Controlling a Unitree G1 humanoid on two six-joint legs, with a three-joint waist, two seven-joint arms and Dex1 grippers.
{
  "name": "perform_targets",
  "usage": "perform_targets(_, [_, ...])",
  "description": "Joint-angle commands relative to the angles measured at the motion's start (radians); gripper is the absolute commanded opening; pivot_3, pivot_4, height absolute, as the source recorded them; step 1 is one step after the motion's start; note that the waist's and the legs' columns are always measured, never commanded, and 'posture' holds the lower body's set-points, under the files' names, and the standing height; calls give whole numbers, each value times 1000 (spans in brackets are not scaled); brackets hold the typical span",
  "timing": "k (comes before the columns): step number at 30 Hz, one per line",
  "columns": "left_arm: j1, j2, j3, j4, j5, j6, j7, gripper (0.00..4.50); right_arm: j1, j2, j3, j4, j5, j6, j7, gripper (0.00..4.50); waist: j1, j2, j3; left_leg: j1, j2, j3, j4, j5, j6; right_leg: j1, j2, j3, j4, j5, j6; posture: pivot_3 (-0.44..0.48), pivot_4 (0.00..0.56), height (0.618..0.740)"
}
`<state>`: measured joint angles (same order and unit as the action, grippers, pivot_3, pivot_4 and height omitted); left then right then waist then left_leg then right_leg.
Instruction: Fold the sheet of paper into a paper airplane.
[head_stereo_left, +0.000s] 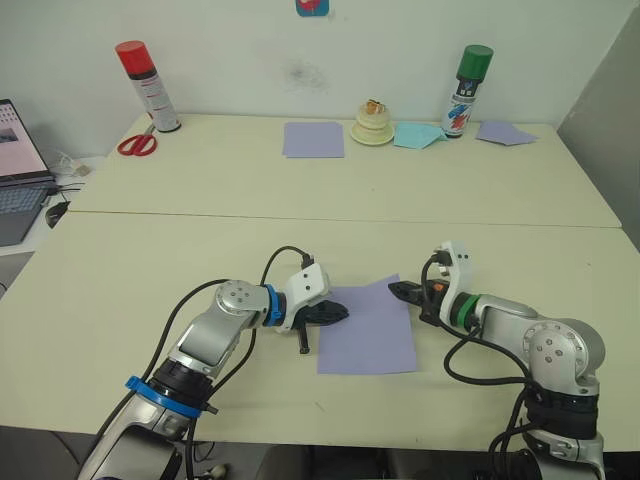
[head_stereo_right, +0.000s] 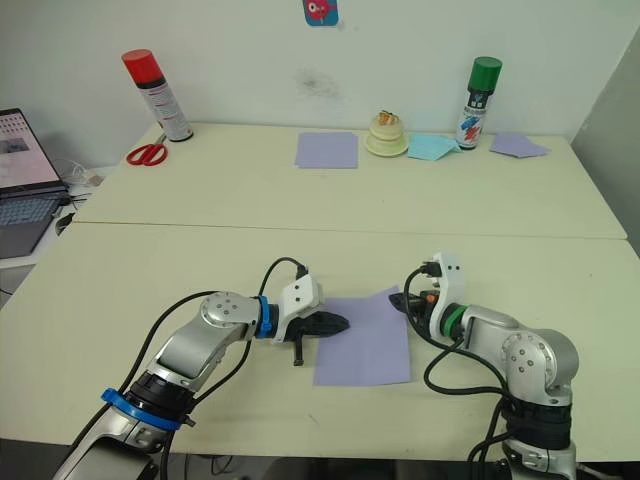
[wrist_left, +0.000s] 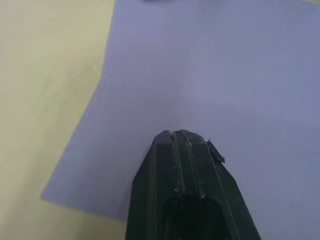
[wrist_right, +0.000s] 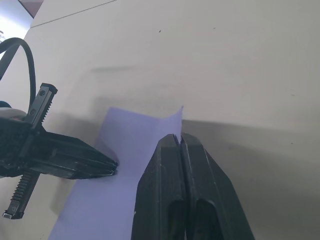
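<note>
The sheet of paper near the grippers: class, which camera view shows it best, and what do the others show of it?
The left eye view shows the sheet of paper best: it lies flat on the table but for its far right corner, between the left gripper and the right gripper. The right eye view shows the same. The left wrist view shows one corner close up; the right wrist view a raised corner.

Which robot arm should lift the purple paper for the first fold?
Probably the right. Its claw is at the sheet of paper's raised far corner, fingers closed. The left claw rests closed on the opposite edge, fit to pin it.
</note>
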<state>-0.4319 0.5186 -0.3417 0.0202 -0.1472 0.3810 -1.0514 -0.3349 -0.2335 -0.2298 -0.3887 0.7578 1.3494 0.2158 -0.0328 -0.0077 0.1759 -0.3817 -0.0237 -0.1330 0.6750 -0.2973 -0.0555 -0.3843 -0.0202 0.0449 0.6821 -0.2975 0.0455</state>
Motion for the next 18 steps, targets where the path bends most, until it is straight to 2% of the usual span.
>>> perform_targets(1, [19,16,-4,18,14,7,-6,0,-20,-9,-19,-31,17,-3,-2,184,0,0,0,0,0,0,0,0,0,0,0,0,0,0,0,0,150,740])
perform_targets(3, [19,17,-4,19,15,6,-7,0,-16,-19,-10,-38,15,-11,6,581,0,0,0,0,0,0,0,0,0,0,0,0,0,0,0,0,150,740])
perform_targets(6, [18,18,-4,21,16,5,-9,0,-24,-20,0,-39,13,-32,10,1612,0,0,0,0,0,0,0,0,0,0,0,0,0,0,0,0,150,740])
perform_targets(18, [22,23,-1,16,17,8,-10,0,-48,-12,0,4,12,-42,2,1612,-1,1,-1,0,0,0,-1,0,0,0,0,0,0,0,0,0,150,740])
